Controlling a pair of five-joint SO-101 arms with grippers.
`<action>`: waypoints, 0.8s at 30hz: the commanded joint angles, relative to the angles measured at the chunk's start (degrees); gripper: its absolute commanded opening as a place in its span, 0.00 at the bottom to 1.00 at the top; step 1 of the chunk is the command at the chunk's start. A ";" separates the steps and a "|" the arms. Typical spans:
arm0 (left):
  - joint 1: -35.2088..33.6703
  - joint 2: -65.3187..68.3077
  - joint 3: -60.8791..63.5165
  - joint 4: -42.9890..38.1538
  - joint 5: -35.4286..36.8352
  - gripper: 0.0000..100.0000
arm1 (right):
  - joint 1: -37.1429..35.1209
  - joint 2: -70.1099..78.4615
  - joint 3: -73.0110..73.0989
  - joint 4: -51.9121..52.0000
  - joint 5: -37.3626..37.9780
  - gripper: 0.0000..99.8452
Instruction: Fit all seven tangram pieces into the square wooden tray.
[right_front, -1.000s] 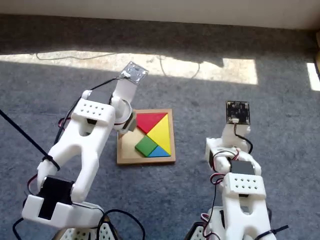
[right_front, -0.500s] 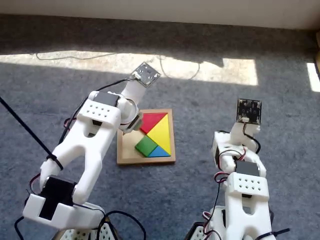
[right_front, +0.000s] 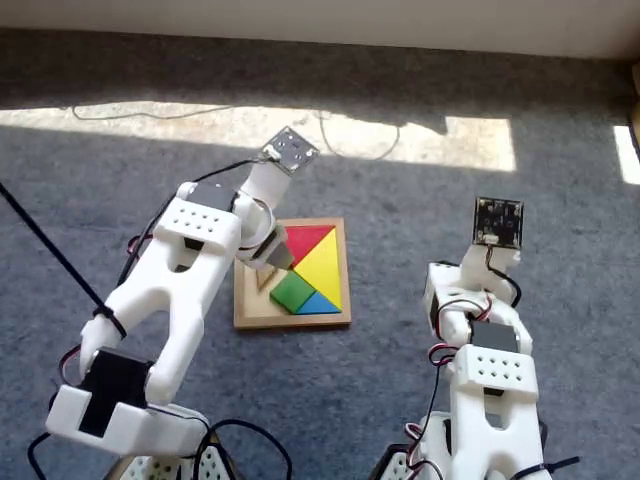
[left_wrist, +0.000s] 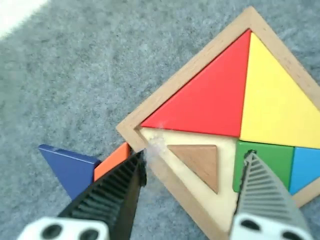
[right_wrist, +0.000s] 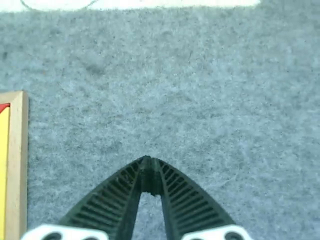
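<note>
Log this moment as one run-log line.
left claw open above brown triangle in tray | right claw shut over carpet | seated: red, yellow, green, light-blue | outside: orange, dark-blue

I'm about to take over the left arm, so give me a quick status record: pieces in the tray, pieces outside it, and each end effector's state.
tray: square wooden tray on grey carpet
fitted pieces: red triangle, yellow triangle, green piece, light blue piece
loose in tray: brown triangle, in the bare section
outside tray: dark blue piece and orange piece, on carpet at the tray's corner
left end effector: open, above the brown triangle
right end effector: shut, over carpet beside the tray
</note>
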 joint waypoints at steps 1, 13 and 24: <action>-3.74 -6.02 -0.31 -0.09 1.58 0.30 | 0.13 -0.92 -0.40 -1.45 0.18 0.01; -9.80 4.62 2.33 -2.99 4.92 0.30 | -1.98 -0.92 0.92 -1.63 0.53 0.01; -6.90 10.68 1.10 -5.98 6.42 0.30 | -2.24 -0.92 1.19 -1.63 0.62 0.01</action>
